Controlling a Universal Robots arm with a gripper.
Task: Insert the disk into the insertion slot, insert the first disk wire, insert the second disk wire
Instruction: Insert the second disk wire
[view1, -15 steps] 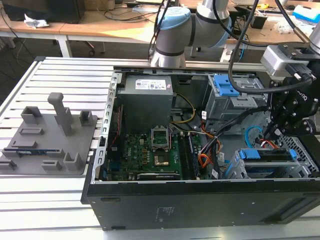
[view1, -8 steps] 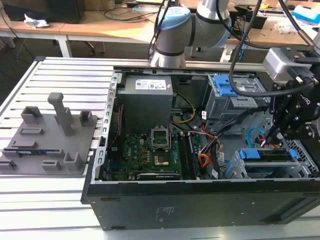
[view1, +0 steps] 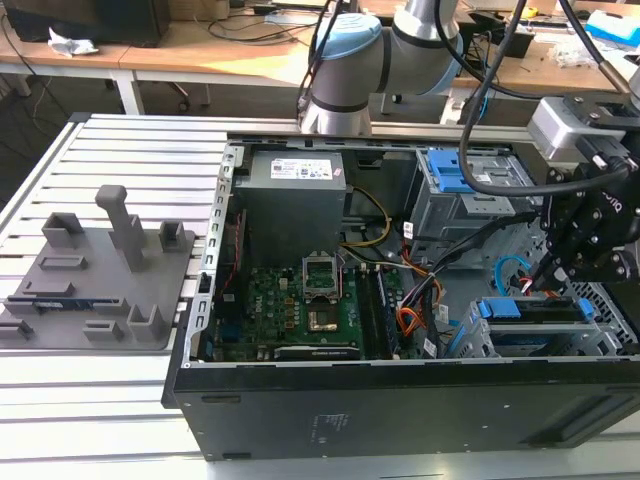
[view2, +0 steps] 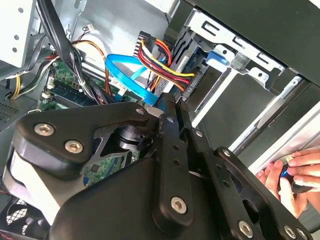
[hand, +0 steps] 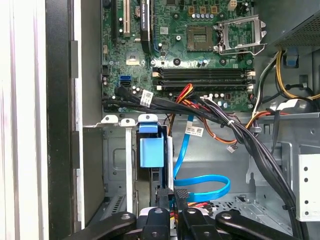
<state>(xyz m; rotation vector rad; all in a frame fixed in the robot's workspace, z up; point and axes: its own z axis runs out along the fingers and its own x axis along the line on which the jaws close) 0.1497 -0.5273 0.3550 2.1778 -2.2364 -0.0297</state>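
While seated in the insertion slot (hand: 116, 165), the disk (hand: 151, 152) lies just beyond the end effector (hand: 172, 197).

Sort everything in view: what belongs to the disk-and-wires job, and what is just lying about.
Job in hand:
- disk, in its blue frame
- insertion slot
- light blue cable
- claw, shut on that cable's plug

Lying about:
- grey fixture block
- power supply
- motherboard
- tall cage with blue latch
- person's hand
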